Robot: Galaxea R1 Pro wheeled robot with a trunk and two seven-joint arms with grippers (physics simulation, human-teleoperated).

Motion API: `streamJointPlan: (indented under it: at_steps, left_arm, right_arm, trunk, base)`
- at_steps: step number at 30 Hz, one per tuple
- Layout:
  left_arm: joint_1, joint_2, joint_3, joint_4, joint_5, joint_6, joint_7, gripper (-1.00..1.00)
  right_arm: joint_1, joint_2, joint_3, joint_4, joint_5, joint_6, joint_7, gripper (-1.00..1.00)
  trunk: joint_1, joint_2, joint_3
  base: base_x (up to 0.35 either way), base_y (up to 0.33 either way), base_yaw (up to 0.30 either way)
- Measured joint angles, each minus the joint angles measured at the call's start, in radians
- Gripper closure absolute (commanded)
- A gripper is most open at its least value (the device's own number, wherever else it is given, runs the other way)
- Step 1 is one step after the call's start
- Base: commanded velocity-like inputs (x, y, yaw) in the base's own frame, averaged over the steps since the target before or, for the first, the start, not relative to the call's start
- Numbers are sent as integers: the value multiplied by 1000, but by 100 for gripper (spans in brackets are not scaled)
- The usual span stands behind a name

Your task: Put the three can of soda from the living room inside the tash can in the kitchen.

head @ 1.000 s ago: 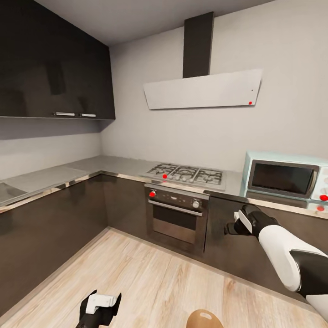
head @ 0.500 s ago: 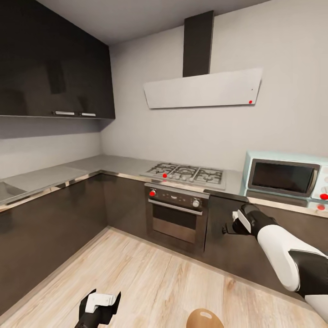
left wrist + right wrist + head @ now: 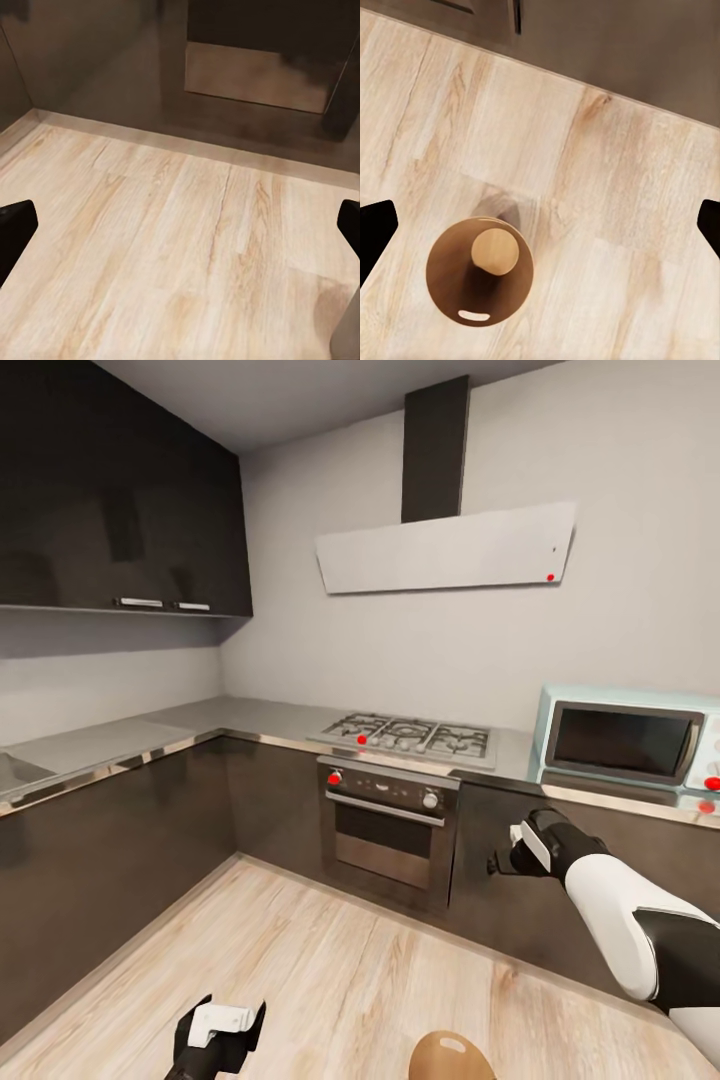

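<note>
tash can (image 3: 450, 1057): standing upright on the pale wood floor (image 3: 330, 980), closest of all, brown inside facing up, handle slot showing at the rim in the right wrist view.
shape inside the tash can (image 3: 495, 253): lying round and tan within the brown hollow; cannot tell whether a can of soda or the bucket's own bottom.
left gripper (image 3: 220, 1050): hanging low just beside the tash can, fingers spread wide, gripping nothing, looking at bare planks.
right gripper (image 3: 497, 860): hovering well above and beyond the tash can, looking straight down into it, fingers standing wide apart, carrying nothing.
cabinets (image 3: 100, 860): running dark and glossy beyond the tash can, wrapping round the corner.
oven (image 3: 385, 840): sitting built in beyond the tash can, red knob showing, door shut.
hob (image 3: 410, 737): lying on the worktop further off, above the oven.
microwave (image 3: 620, 745): resting pale blue on the worktop, beyond the tash can and past the right gripper.
hood (image 3: 445, 550): hanging on the wall furthest from the tash can.
progress: judging from both pincers being empty, only the right one over the bucket, probably no can dropped in yet; counting delivered cans not possible, so possibly needing more trips to the living room.
</note>
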Motion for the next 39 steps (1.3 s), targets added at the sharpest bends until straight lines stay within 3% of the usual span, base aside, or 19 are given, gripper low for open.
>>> streamJointPlan:
  at_steps: [39]
  left_arm:
    - [-1, 1, -9, 1, 5, 22, 0, -100]
  right_arm:
    - [3, -5, -1, -4, -6, -2, 14, -100]
  trunk:
    - [150, -273, -122]
  base:
    - [0, 0, 0]
